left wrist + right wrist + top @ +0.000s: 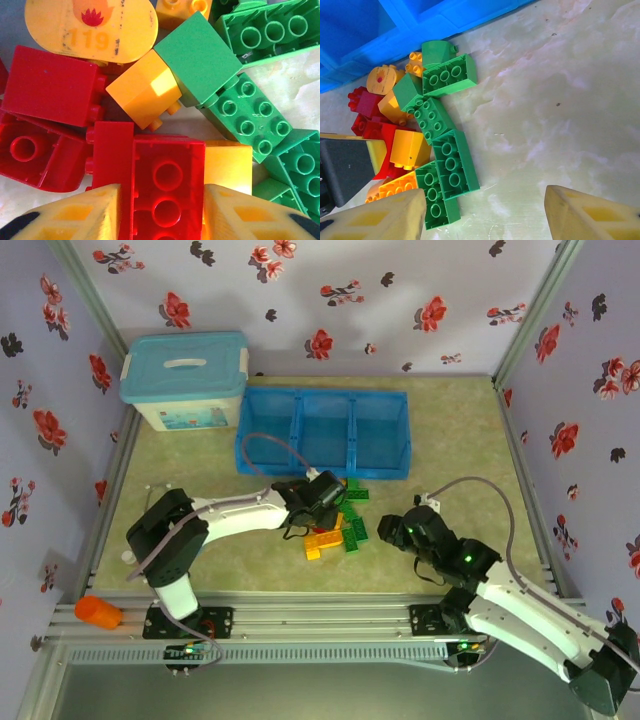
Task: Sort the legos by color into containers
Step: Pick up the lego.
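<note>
The legos (338,525) lie in a mixed pile of red, yellow and green just in front of the blue tray (325,430) whose three compartments are the containers. My left gripper (318,502) is down in the pile. In the left wrist view its fingers (75,215) are on both sides of an upturned red brick (167,185), but the left gripper (167,222) is not yet shut on it. A yellow cube (145,92) and green bricks (250,117) lie close around. My right gripper (485,220) hangs open over bare table beside two long green bricks (451,162), holding nothing.
A white box with a teal lid (185,380) stands at the back left beside the tray. An orange object (97,612) lies on the front rail at the left. Bare table stretches to the right of the pile (555,100).
</note>
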